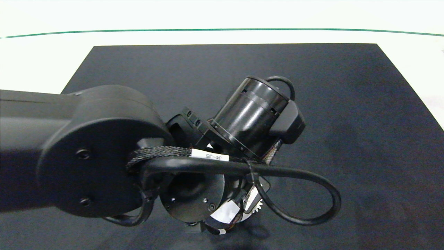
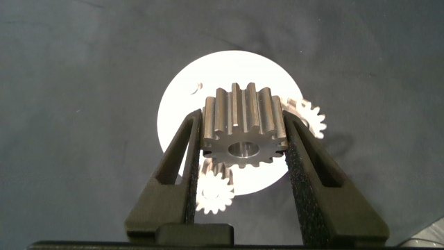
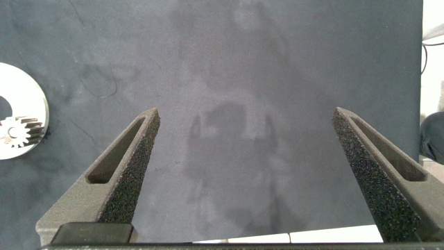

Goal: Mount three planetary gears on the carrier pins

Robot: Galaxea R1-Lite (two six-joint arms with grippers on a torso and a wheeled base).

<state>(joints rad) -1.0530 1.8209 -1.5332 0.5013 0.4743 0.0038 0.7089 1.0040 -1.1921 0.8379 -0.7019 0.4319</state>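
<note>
Holding third planetary gear (image 2: 242, 132) clamped between left gripper (image 2: 242, 163) fingers, above white carrier disc (image 2: 182, 97). Two gears already seated on disc: one at 3 o'clock of held gear (image 2: 311, 118), one at 7 o'clock (image 2: 213, 192). Free pin hidden behind held gear; probably near small mark at 11 o'clock (image 2: 195, 88). Advice: centre bore over pin, keep gear level, descend slowly, wiggle for tooth clearance. Right gripper (image 3: 246, 167) idle, jaws wide apart over dark mat (image 3: 229, 62).

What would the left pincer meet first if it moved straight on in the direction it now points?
Probably the white disc. The left pincer, shut on a gear, points at it. Two gears already sit near the disc's rim. The distance to it is unclear.
</note>
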